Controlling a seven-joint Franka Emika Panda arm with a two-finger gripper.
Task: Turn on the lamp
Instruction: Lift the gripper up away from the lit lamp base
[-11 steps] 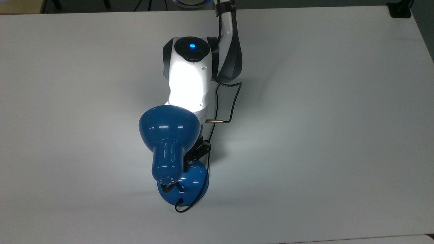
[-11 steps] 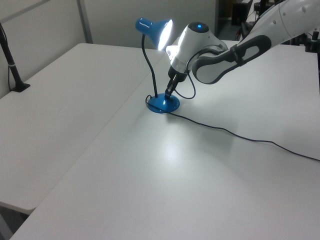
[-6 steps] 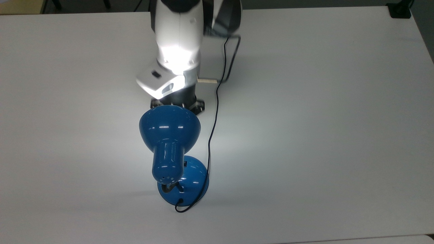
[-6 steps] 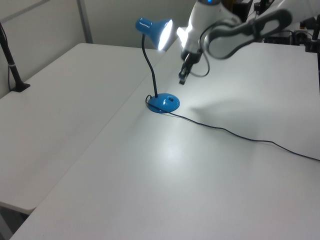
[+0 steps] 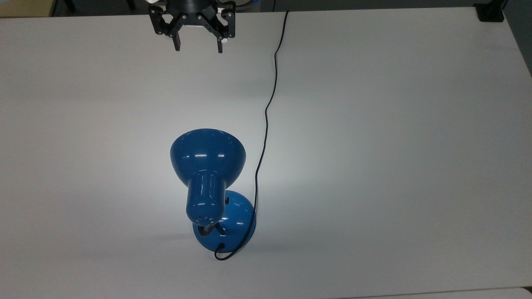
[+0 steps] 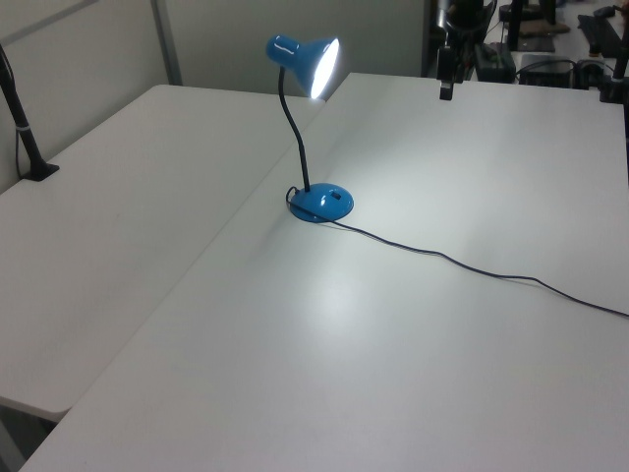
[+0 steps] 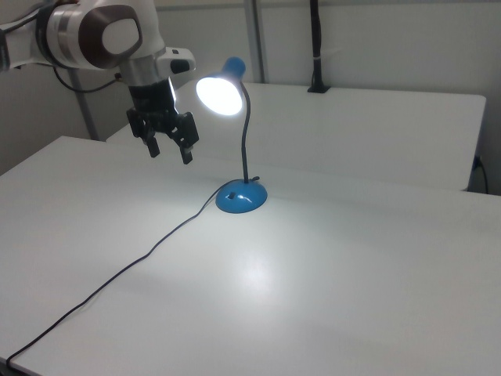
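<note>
The blue lamp (image 5: pixel 208 166) stands on the white table (image 5: pixel 395 145), its shade glowing in the left view (image 6: pixel 316 65) and in the right view (image 7: pixel 221 92), with a bright patch on the table. Its round base (image 5: pixel 235 226) carries a small black switch (image 5: pixel 227 202). The black neck (image 6: pixel 295 138) curves up from the base (image 6: pixel 322 204). My gripper (image 5: pixel 198 46) hangs open and empty at the top view's upper edge, well away from the lamp. In the right view my gripper (image 7: pixel 170 153) hovers to the left of the shade, above the table.
A thin black cord (image 5: pixel 266 124) runs from the lamp base across the table to its far edge in the top view, and trails off to the left view's right (image 6: pixel 491 275). A black clamp post (image 6: pixel 25 138) stands at the left view's left.
My arm has drawn back from the lamp base, rising and moving to the top view's upper edge. The fingers have spread open. The lamp stays lit and has not moved.
</note>
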